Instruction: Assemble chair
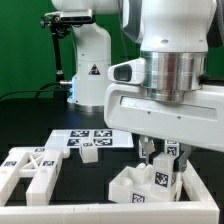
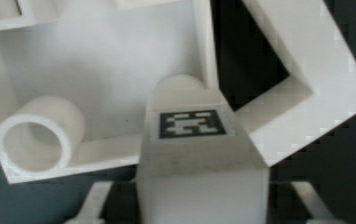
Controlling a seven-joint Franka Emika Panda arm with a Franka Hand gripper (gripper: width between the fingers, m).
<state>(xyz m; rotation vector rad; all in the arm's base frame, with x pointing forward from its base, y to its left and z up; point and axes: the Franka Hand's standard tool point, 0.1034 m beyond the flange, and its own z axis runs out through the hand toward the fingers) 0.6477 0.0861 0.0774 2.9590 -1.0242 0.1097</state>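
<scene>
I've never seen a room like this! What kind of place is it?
Probably a robot lab. A white robot arm hangs over a black table, a marker board lies on it, and white plastic chair parts carry little square tags.

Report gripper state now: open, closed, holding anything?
Gripper: jaws closed on a tagged white chair part.

**Hard light overhead, soft focus up close**

In the exterior view, bright light is falling from above on the white chair parts (image 1: 30,170) and bleaching their top faces. The black table (image 1: 95,185) is swallowing detail, and shadow is pooling beneath the arm (image 1: 165,100). In the wrist view the tagged chair piece (image 2: 201,160) is looming blurred – its marker tag (image 2: 194,124) is smearing at the edges, and the whites are glaring flat.
</scene>
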